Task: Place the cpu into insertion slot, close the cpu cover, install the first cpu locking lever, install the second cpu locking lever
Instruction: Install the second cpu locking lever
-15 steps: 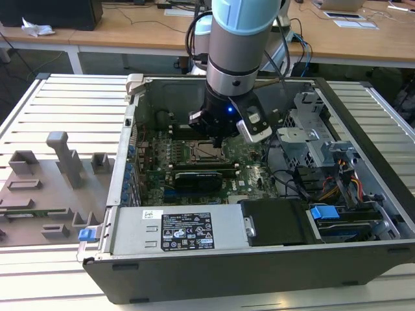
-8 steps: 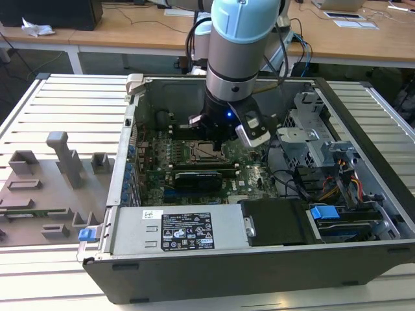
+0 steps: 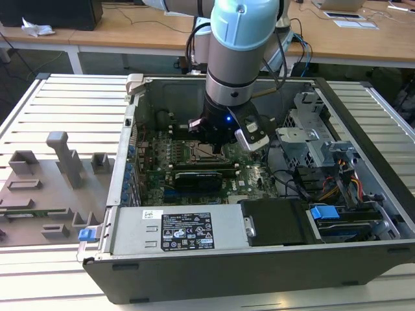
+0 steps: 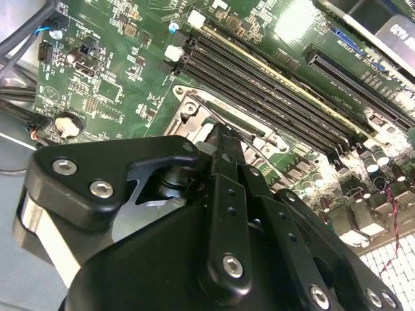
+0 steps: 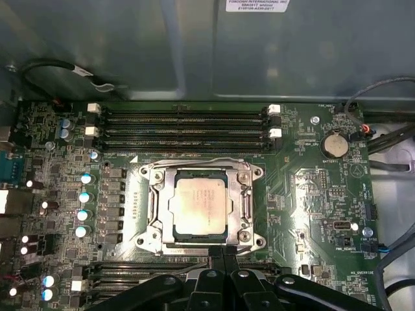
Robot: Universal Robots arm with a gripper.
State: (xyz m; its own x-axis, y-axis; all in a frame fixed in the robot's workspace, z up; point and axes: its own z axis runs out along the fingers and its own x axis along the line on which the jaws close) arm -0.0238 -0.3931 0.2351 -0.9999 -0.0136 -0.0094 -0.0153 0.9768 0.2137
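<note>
We are looking down at the cpu [image 5: 200, 207]; it is sitting flat inside the insertion slot [image 5: 148, 241] on the green motherboard [image 5: 305, 188], and the cpu cover [image 5: 245, 208] is lying shut around it like a shiny frame, so we are thinking the first two steps are done and the work is now at the locking levers; in the first wrist view our gripper [image 5: 222, 251] is hovering right at the near edge of the slot with its fingers [image 5: 216, 259] pressed close together and nothing held between them; in the second wrist view the gripper [image 4: 220, 139] is reaching the same metal rim; we are judging that the lever step is calling for a small, careful push, because the thin wire lever is lying right beside tiny parts; the long black memory slots [image 5: 185, 129] are sitting just beyond the slot; in the exterior view the arm [image 3: 237, 58] is reaching down into an open computer case [image 3: 259, 269], which is resting on a pale slatted table [image 3: 71, 103]; grey plastic holders [image 3: 65, 159] are standing on the exterior view's left; wooden desks [image 3: 130, 29] are standing behind.
</note>
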